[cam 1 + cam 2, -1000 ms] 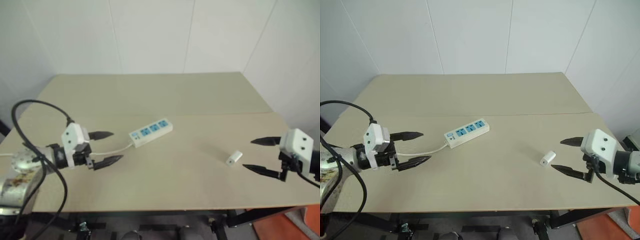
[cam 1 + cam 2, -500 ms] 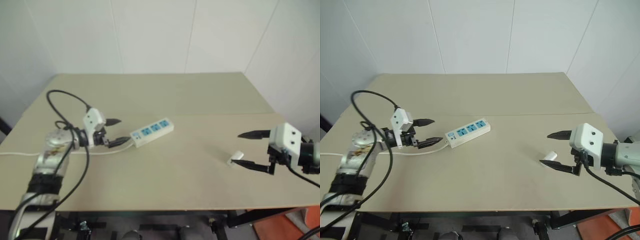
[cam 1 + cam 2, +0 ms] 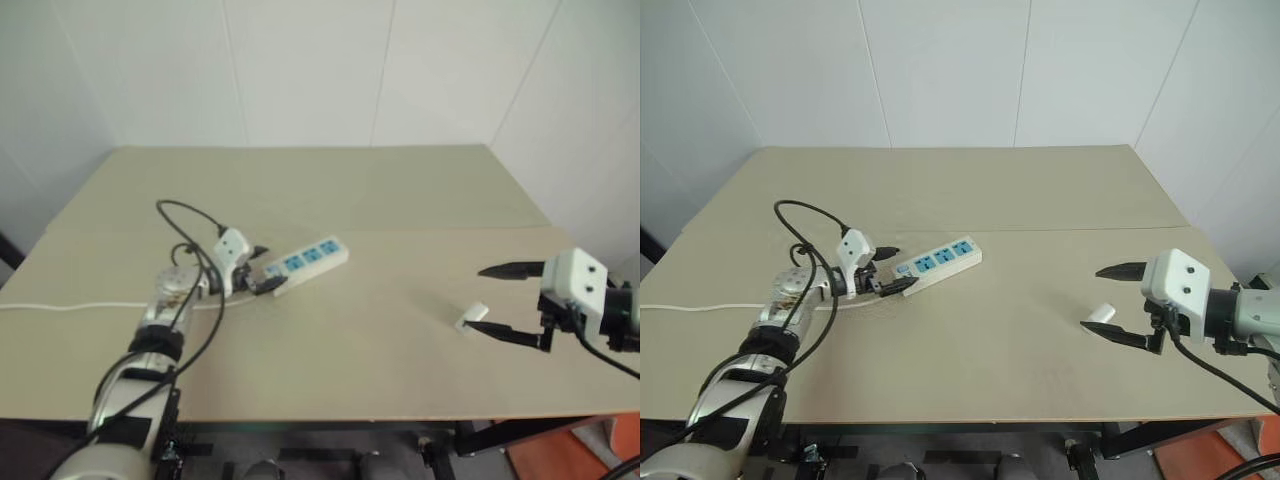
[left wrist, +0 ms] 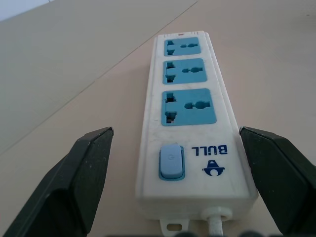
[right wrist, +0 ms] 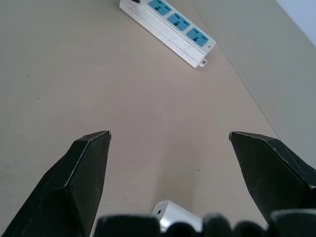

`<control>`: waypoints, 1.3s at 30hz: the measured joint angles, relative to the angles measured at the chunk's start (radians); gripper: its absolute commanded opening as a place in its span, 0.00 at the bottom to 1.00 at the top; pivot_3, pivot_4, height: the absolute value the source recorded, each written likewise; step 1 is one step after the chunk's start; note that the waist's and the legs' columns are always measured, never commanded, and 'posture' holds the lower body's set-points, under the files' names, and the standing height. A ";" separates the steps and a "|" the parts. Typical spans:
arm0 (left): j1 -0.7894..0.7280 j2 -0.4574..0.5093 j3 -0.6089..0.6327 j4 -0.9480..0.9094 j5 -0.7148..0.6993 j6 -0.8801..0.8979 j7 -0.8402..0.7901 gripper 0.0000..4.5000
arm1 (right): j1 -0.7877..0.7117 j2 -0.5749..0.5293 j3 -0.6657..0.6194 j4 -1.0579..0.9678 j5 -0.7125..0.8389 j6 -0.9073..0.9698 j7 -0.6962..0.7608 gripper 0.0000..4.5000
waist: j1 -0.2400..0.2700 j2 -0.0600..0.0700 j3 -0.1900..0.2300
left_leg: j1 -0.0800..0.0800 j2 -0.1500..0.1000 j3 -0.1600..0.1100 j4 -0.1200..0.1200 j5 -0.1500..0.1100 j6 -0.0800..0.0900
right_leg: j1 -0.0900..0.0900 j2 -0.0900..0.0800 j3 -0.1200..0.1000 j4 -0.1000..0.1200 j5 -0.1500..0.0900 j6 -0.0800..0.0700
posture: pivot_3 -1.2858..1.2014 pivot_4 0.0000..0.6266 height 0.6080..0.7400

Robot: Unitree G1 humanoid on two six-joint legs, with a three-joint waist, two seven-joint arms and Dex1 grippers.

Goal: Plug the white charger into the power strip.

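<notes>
The power strip (image 3: 305,260) is a long white bar with three blue socket panels, lying at an angle on the tan table (image 3: 350,190). My left gripper (image 3: 268,270) is open at the strip's cord end. In the left wrist view its black fingers (image 4: 84,173) stand on either side of the switch end of the strip (image 4: 190,123), apart from it. The white charger (image 3: 470,317) lies on the table at the right. My right gripper (image 3: 478,299) is open and empty, with the charger (image 5: 173,213) close below its lower finger.
The strip's thin white cord (image 3: 80,305) runs left across the table to its left edge. White walls stand behind the table. The table's front edge (image 3: 330,418) is close to me, and a seam crosses the tabletop behind the strip.
My left arm has swung forward and to the right, down to the cord end of the power strip. The right gripper edged slightly left toward the charger. Both stayed open.
</notes>
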 measured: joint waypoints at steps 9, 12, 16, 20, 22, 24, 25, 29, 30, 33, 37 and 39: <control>-0.002 -0.056 0.030 0.086 -0.006 -0.049 -0.007 0.99 | 0.011 0.000 -0.003 -0.006 0.000 0.004 -0.001 1.00 | 0.010 0.000 0.000 | 0.000 0.000 0.000 0.001 0.000 0.000 | 0.000 0.000 0.000 0.000 0.000 0.000 | 0.52 0.24 1.00; -0.002 -0.073 0.041 0.118 -0.004 -0.073 0.013 0.99 | 0.011 0.000 -0.003 -0.015 0.000 0.006 -0.001 1.00 | 0.012 0.000 0.000 | 0.000 0.000 0.000 0.001 0.000 0.000 | 0.000 0.000 0.000 0.000 0.000 0.000 | 0.52 0.24 1.00; -0.003 -0.077 0.044 0.146 0.002 -0.104 0.018 0.99 | 0.017 0.000 -0.005 -0.024 0.001 0.009 -0.001 1.00 | 0.012 0.000 -0.001 | 0.000 0.000 0.000 0.001 0.000 0.000 | 0.001 0.000 0.000 0.000 0.000 0.000 | 0.52 0.24 1.00; -0.005 -0.077 0.044 0.164 0.003 -0.116 0.015 0.99 | 0.024 0.000 -0.011 -0.033 0.002 0.013 -0.001 1.00 | 0.012 0.000 -0.002 | 0.001 0.000 0.000 0.001 0.000 0.000 | 0.001 0.000 0.000 0.000 0.000 0.000 | 0.52 0.24 1.00; -0.009 -0.078 0.044 0.183 0.004 -0.130 0.016 0.95 | 0.025 0.000 -0.012 -0.039 0.003 0.016 -0.001 1.00 | 0.011 0.000 -0.004 | 0.001 0.000 0.000 0.001 0.000 0.000 | 0.002 0.000 0.000 0.000 0.000 0.000 | 0.52 0.24 1.00; -0.015 -0.078 0.045 0.204 0.007 -0.142 0.019 0.86 | 0.027 0.001 -0.012 -0.047 0.004 0.023 -0.002 1.00 | 0.011 0.000 -0.006 | 0.002 0.000 0.000 0.001 0.000 0.000 | 0.002 0.000 0.000 0.000 0.000 0.000 | 0.52 0.24 1.00; -0.016 -0.078 0.046 0.214 0.007 -0.148 0.017 0.79 | 0.027 0.001 -0.012 -0.050 0.006 0.026 -0.002 1.00 | 0.011 0.000 -0.006 | 0.003 0.000 0.000 0.001 0.000 0.000 | 0.003 0.000 0.000 0.000 0.000 0.000 | 0.52 0.24 1.00; -0.017 -0.079 0.047 0.230 0.007 -0.154 0.001 0.73 | 0.030 0.002 -0.012 -0.057 0.022 0.031 -0.002 1.00 | 0.012 0.000 -0.007 | 0.006 0.000 0.000 0.001 0.000 0.000 | 0.008 0.000 0.000 -0.001 0.000 0.001 | 0.52 0.24 1.00; -0.017 -0.079 0.048 0.232 0.007 -0.154 -0.003 0.73 | 0.035 0.002 -0.014 -0.058 0.025 0.032 -0.002 1.00 | 0.012 0.000 -0.007 | 0.007 0.000 0.000 0.001 0.000 0.001 | 0.009 0.000 0.000 -0.002 0.000 0.001 | 0.52 0.24 1.00; -0.017 -0.080 0.048 0.233 0.008 -0.155 -0.008 0.73 | 0.041 0.002 -0.019 -0.060 0.030 0.032 -0.003 1.00 | 0.012 0.000 -0.007 | 0.009 0.000 0.000 0.001 -0.001 0.001 | 0.011 0.000 0.000 -0.002 0.000 0.001 | 0.52 0.24 1.00; -0.013 -0.090 0.044 0.215 0.009 -0.155 -0.047 0.73 | 0.041 0.002 -0.019 -0.059 0.031 0.032 -0.009 1.00 | 0.014 0.000 -0.007 | 0.009 0.000 -0.001 0.001 -0.001 0.001 | 0.012 0.000 0.000 -0.002 0.000 0.001 | 0.52 0.24 1.00; 0.001 -0.100 0.033 0.175 0.007 -0.151 -0.102 0.73 | 0.040 0.002 -0.019 -0.057 0.032 0.032 -0.009 1.00 | 0.018 0.000 -0.007 | 0.008 -0.001 -0.001 0.001 -0.001 0.001 | 0.012 0.000 -0.001 -0.003 0.000 0.001 | 0.52 0.24 1.00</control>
